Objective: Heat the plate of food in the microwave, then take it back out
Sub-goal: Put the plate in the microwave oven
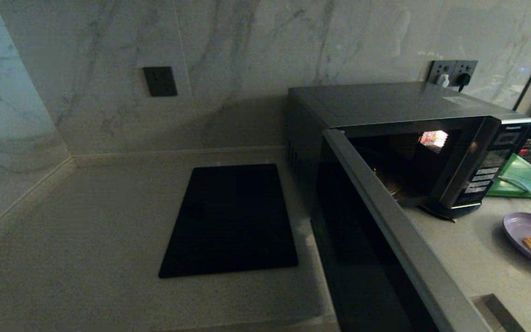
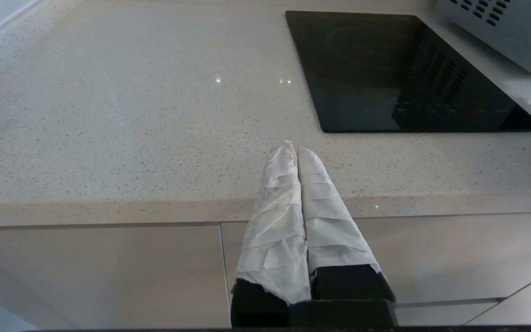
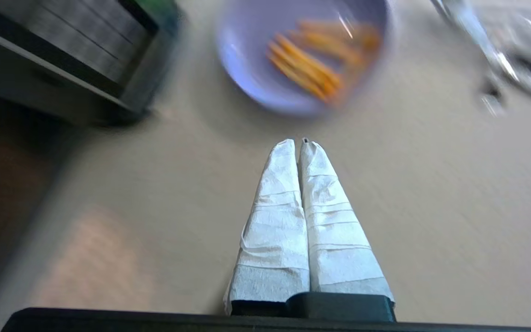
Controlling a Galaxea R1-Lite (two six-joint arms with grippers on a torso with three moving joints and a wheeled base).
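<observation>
The dark grey microwave (image 1: 385, 106) stands at the back right of the counter, its black glass door (image 1: 367, 240) swung wide open toward me and its cavity empty. The lavender plate of food (image 1: 530, 235) with orange-yellow sticks rests on the counter to the microwave's right, partly cut off by the head view's edge. My right gripper (image 3: 298, 143) hovers above the counter a short way from the plate of food (image 3: 302, 55), its white-wrapped fingers shut and empty. My left gripper (image 2: 293, 150) is shut and empty over the counter's front edge, to the left of the microwave's grey side (image 2: 500, 27).
A flat black cooktop panel (image 1: 231, 219) is set into the counter left of the microwave. A green board (image 1: 523, 177) with a white cable lies behind the plate. A marble wall with sockets (image 1: 452, 71) backs the counter. Metal utensils (image 3: 514, 60) lie near the plate.
</observation>
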